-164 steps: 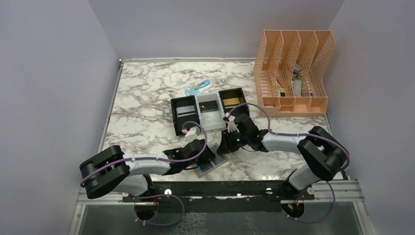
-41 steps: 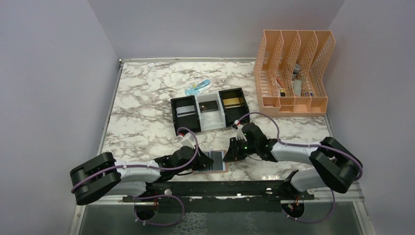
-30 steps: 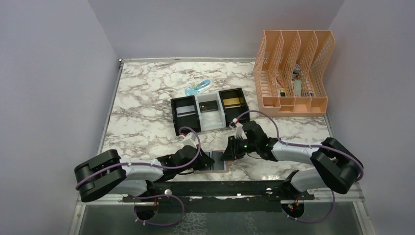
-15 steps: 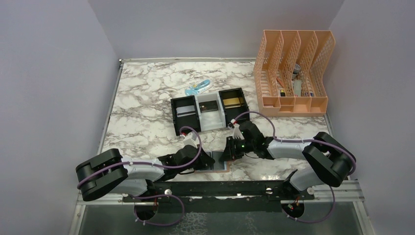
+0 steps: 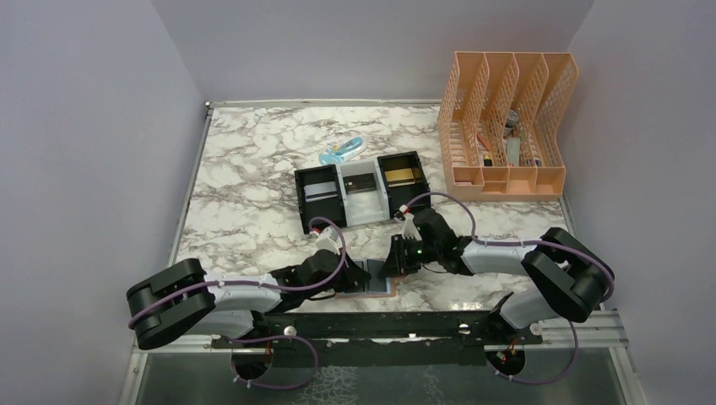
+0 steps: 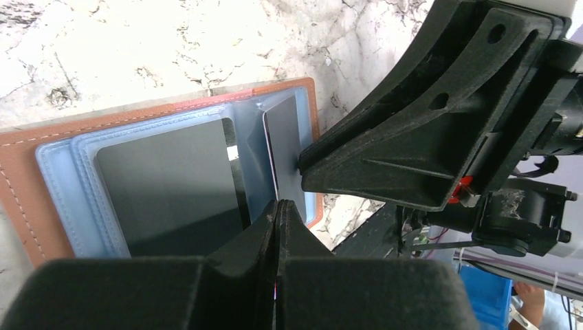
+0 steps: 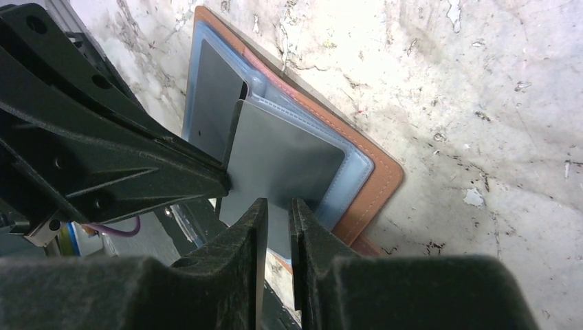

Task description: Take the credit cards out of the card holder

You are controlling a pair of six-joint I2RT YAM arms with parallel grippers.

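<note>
Left gripper (image 6: 278, 206) clenched over card holder (image 6: 20, 199), right gripper (image 7: 275, 206) nearly closed, grasp unclear

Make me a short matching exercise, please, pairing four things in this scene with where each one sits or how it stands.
Things:
1. card holder
2. left gripper
3. gold card
4. file rack

Descriptions:
A. far right corner of the table
B. lying open near the arm bases
C. shut
D. right compartment of the black-and-white tray

Pairs: 1-B, 2-C, 3-D, 4-A
</note>
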